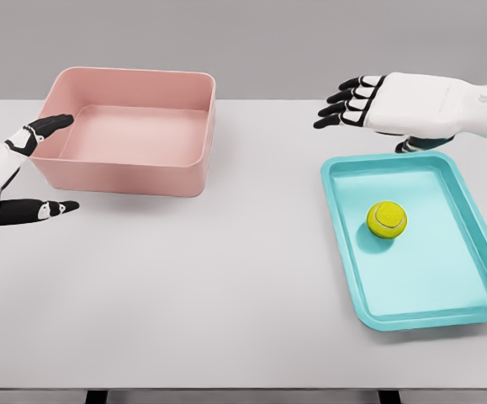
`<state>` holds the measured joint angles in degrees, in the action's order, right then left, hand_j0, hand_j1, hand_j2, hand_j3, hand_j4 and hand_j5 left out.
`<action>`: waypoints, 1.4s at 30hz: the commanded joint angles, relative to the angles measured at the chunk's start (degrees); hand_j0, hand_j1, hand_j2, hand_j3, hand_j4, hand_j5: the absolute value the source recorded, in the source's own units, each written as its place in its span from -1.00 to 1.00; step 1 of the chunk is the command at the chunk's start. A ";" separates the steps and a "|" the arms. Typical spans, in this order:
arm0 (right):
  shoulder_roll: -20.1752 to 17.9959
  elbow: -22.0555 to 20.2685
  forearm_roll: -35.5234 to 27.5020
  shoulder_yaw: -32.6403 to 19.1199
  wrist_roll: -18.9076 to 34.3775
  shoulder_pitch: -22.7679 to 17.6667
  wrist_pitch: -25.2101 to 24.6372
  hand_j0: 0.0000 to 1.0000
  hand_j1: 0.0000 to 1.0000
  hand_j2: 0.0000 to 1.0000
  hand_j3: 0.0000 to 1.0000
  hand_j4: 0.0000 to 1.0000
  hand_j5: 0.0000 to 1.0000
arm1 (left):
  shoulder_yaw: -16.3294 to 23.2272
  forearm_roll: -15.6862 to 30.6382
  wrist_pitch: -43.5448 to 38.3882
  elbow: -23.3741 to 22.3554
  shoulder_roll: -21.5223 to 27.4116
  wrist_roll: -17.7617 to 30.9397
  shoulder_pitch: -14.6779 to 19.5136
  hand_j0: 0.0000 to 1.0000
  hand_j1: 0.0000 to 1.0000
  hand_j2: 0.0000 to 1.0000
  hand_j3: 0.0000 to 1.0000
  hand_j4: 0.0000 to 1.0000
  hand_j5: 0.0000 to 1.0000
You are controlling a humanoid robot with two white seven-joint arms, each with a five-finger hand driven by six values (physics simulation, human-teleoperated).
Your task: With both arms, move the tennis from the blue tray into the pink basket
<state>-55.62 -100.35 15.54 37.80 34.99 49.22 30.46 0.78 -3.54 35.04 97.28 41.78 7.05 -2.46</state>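
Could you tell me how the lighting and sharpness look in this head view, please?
Head view: even, soft light with no glare; the tennis ball casts a faint shadow on the blue tray, the pink basket a soft one on the table; everything is sharp, with no blur.

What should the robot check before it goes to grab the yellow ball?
1. Tennis ball lies in the blue tray: ok.
2. Nothing covers the ball: ok.
3. Right hand is open and holds nothing: ok.
4. Right hand is at the ball: not ok, it hovers beyond the tray's far edge.
5. Pink basket stands upright, nothing inside: ok.
6. Left hand is open beside the basket, holding nothing: ok.
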 commanded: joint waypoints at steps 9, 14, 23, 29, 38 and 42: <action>-8.01 3.04 -13.60 2.98 0.01 -0.17 -14.45 0.97 0.97 0.97 0.97 0.97 0.97 | 0.01 0.55 -0.04 0.02 0.06 -0.20 0.00 1.00 1.00 1.00 1.00 1.00 1.00; -7.48 12.02 -17.04 7.90 0.01 -0.79 -20.97 0.99 0.99 0.99 0.99 0.99 0.99 | 0.01 0.64 -0.04 0.11 0.06 -0.29 0.00 1.00 1.00 1.00 1.00 1.00 1.00; -7.04 11.84 -15.37 16.69 0.01 -0.88 -20.61 1.00 1.00 1.00 1.00 1.00 1.00 | 0.01 0.81 -0.04 0.19 0.06 -0.29 -0.62 1.00 1.00 1.00 1.00 1.00 1.00; -5.90 11.49 -12.29 19.59 0.01 -0.88 -20.79 1.00 1.00 1.00 1.00 1.00 1.00 | 0.01 0.81 -0.04 0.19 0.06 -0.29 -0.62 1.00 1.00 1.00 1.00 1.00 1.00; -5.28 10.70 -12.29 23.19 0.01 -0.79 -20.44 1.00 1.00 1.00 1.00 1.00 1.00 | 0.01 0.81 -0.04 0.19 0.06 -0.37 -0.70 1.00 1.00 1.00 1.00 1.00 1.00; -4.76 10.08 -12.29 23.19 0.01 -0.88 -20.35 0.99 0.99 0.99 0.99 0.99 0.99 | 0.01 0.81 -0.04 0.19 0.06 -0.29 -0.70 1.00 1.00 1.00 1.00 1.00 1.00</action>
<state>-60.60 -89.93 3.38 60.83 35.01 48.43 10.12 0.80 -3.10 35.04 97.45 41.78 6.73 -3.16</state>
